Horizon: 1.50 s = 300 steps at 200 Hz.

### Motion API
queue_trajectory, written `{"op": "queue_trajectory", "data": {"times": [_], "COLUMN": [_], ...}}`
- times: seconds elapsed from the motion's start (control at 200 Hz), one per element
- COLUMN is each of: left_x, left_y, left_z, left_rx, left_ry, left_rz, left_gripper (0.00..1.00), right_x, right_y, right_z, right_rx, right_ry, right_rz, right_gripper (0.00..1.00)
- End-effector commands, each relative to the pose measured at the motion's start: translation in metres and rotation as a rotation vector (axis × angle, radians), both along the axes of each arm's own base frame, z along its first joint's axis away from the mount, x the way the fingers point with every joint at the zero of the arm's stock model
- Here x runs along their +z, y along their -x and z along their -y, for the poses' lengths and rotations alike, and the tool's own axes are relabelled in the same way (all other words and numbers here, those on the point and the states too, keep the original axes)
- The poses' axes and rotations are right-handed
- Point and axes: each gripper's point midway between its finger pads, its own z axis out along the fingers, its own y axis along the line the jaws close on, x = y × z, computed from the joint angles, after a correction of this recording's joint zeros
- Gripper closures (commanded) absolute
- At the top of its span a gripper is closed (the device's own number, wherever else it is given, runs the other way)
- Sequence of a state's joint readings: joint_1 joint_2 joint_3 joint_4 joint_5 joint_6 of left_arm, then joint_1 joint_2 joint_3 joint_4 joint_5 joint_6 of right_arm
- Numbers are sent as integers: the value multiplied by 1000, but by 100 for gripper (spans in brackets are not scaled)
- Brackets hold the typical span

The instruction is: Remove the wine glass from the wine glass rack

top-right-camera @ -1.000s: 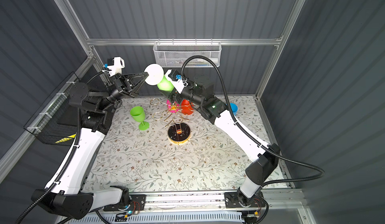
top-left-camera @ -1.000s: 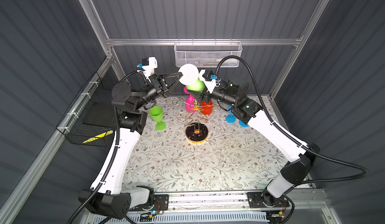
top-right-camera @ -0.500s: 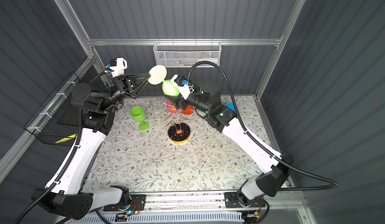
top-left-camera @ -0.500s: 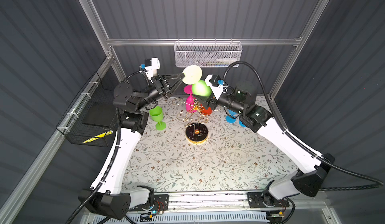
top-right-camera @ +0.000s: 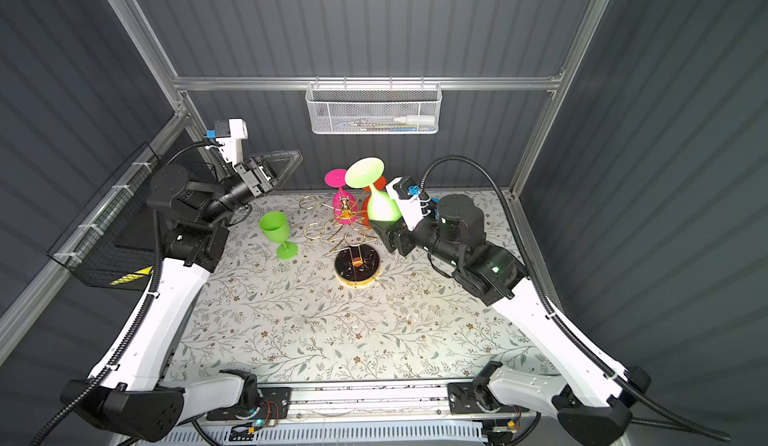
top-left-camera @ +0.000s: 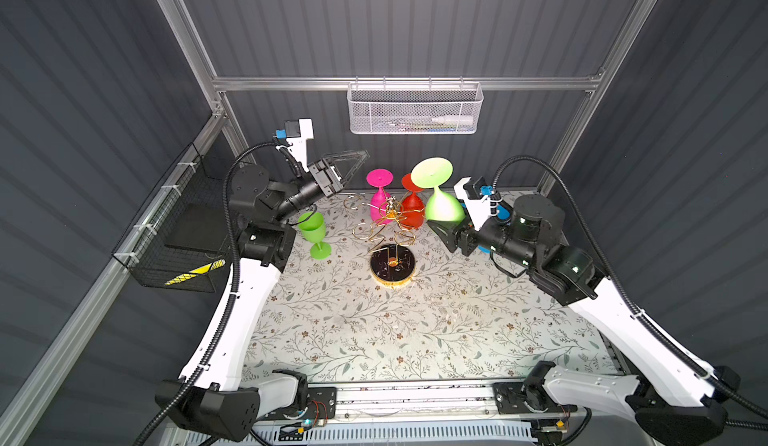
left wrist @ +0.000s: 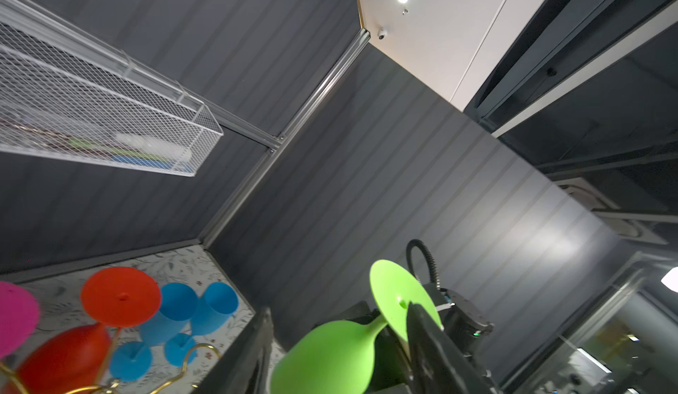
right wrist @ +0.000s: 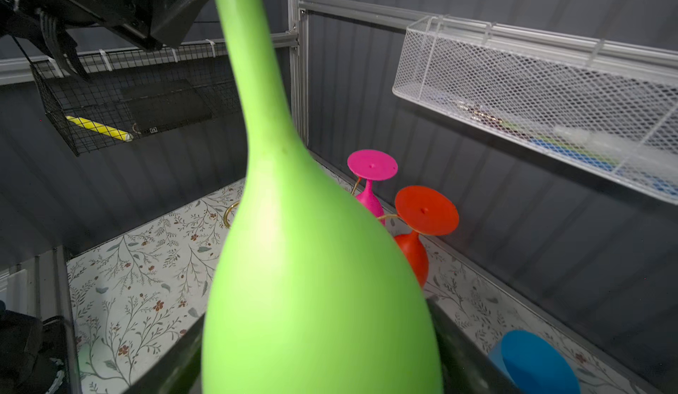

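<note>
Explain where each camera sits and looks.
Both top views: overhead, looking down on the table, wine glass rack and both arms.
Left wrist: on the left arm, aimed upward past the open left gripper and the held green glass.
Right wrist: behind the right gripper, looking along that glass toward the back corner.
Shared by wrist views: the white mesh basket.

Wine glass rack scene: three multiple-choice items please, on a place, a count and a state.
1. The upright green glass stands: A on the rack; B on the table, left of the rack; C in the right pincer.
2. Glasses hanging on the rack: A two; B one; C four.
3. The right pincer is: A open, empty; B shut on the rack; C shut on an inverted green glass.
B, its foot rests on the table; A, a pink glass and a red glass hang there; C, the bowl sits between its jaws.
</note>
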<state>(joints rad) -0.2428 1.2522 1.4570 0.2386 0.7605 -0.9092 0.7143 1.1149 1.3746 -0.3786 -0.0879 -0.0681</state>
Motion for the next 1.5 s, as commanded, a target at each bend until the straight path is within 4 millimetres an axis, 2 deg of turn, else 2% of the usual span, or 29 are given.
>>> {"op": "queue_trajectory", "data": {"times": [0.0,0.16,0.285,0.295,0.31,0.53,0.87,1.231,1.371,1.496], "left_x": [-19,-24,-25,-37,-42,-59,-60,-48,-50,-55], "left_y": [-8,-7,15,13,14,28,36,31,31,29], "left_z": [-1,12,40,44,48,76,96,98,101,104], "left_rx": [129,196,204,193,192,159,170,242,222,207], "left_ry": [-204,-347,-481,-502,-520,-637,-662,-647,-646,-666], "left_rz": [205,469,749,751,770,955,1058,1088,1083,1072], "left_gripper": [42,44,44,44,44,44,47,52,56,67], "right_x": [-19,-26,-21,-20,-25,-23,-22,-32,-35,-36], "right_y": [11,17,16,17,12,4,7,14,16,17], "right_z": [21,29,31,31,27,16,5,-3,-6,-6], "right_rx": [-65,-84,-96,-95,-96,-82,-25,25,39,39], "right_ry": [37,78,87,85,99,116,122,113,104,103], "right_rz": [-114,-179,-201,-200,-216,-238,-263,-325,-339,-347], "right_gripper": [44,45,46,46,46,47,48,49,50,50]}}
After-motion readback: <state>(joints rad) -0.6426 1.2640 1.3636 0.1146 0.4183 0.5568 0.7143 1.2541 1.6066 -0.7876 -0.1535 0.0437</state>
